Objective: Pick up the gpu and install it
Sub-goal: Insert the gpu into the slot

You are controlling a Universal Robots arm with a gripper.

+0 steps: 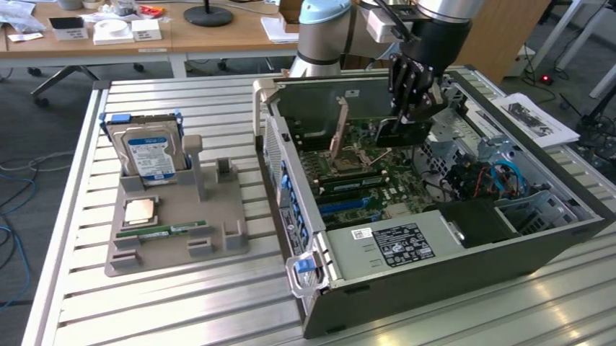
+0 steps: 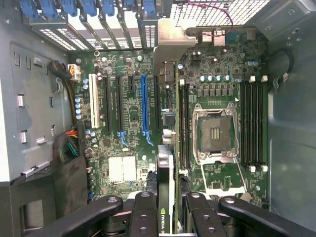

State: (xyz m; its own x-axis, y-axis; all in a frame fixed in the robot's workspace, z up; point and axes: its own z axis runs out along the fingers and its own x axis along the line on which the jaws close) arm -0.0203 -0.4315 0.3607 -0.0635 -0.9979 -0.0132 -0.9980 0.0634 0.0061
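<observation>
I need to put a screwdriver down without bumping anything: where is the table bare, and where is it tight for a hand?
The table has bare slats along the exterior view's lower left, below the grey tray, and in the strip above the hard drive. Crowded: inside the computer case, where the gripper holds the gpu over the motherboard.

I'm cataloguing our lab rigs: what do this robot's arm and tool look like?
The arm has silver-grey tubular segments with light blue joint caps, and turns black towards the wrist. The tool is black, with jointed multi-link fingers whose pivots show round pins.
</observation>
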